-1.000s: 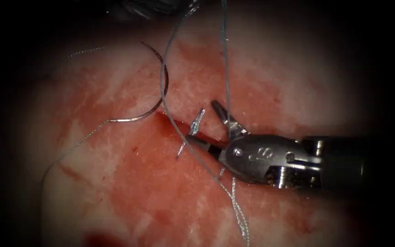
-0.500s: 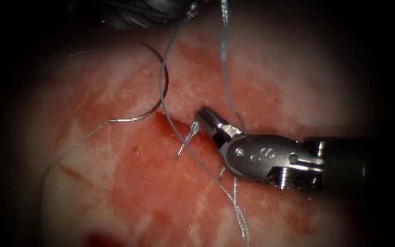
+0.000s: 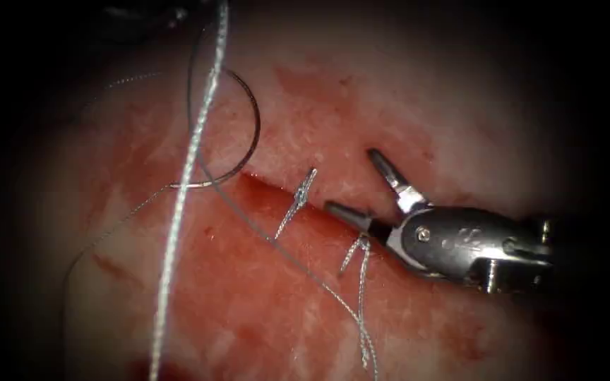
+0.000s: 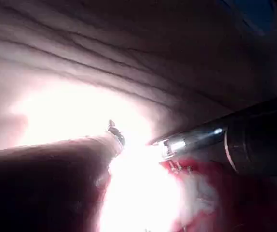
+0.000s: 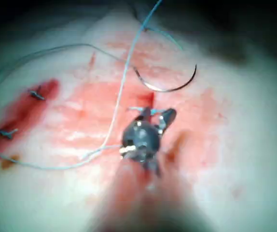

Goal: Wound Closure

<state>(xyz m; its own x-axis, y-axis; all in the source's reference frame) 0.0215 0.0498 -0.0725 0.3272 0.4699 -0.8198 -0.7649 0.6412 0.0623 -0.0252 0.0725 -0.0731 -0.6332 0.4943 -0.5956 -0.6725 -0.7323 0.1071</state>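
Cut (image 3: 270, 185): two knots tied across it, its left end not yet closed.
My right tool (image 3: 368, 189) gapes empty beside it; needle (image 3: 238, 127) lies loose at that end; left tool (image 4: 113, 130): cannot tell.

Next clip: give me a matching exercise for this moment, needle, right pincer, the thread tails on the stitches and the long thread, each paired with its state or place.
Things:
1. needle
2. right pincer
3. knot tails
4. long thread

States:
A. jaws open, holding nothing
B. lying free on the tissue, left of the stitches, held by no tool
C. short ends sticking up along the cut
D. runs from the top of the endoscope view down across its left part

Pairs: 1-B, 2-A, 3-C, 4-D
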